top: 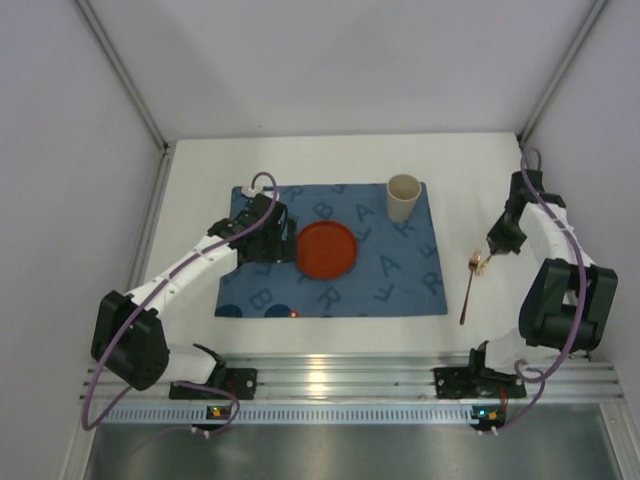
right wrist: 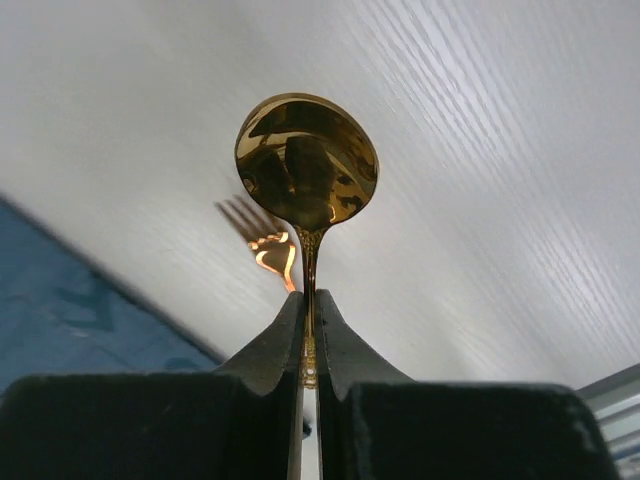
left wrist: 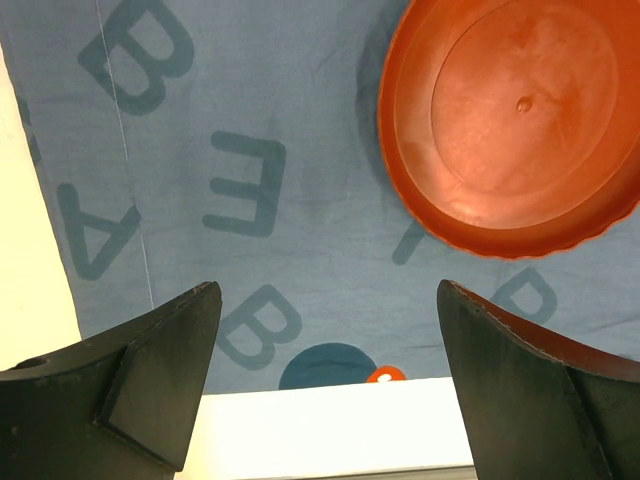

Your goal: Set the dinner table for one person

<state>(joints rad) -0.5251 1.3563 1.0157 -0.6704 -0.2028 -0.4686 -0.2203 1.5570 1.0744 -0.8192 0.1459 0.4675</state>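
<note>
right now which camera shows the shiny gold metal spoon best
The right wrist view: the shiny gold metal spoon fills mid-frame, handle pinched in the right gripper. The top view shows just a tiny gold glint there; the left wrist view misses it.

Placemat lies on dinner table; plate, cup atop.

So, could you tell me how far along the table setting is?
Done: plate and cup sit on the mat; fork lies on the table right of it. In hand: right hand is shut on the spoon. To do: set the spoon down.
</note>
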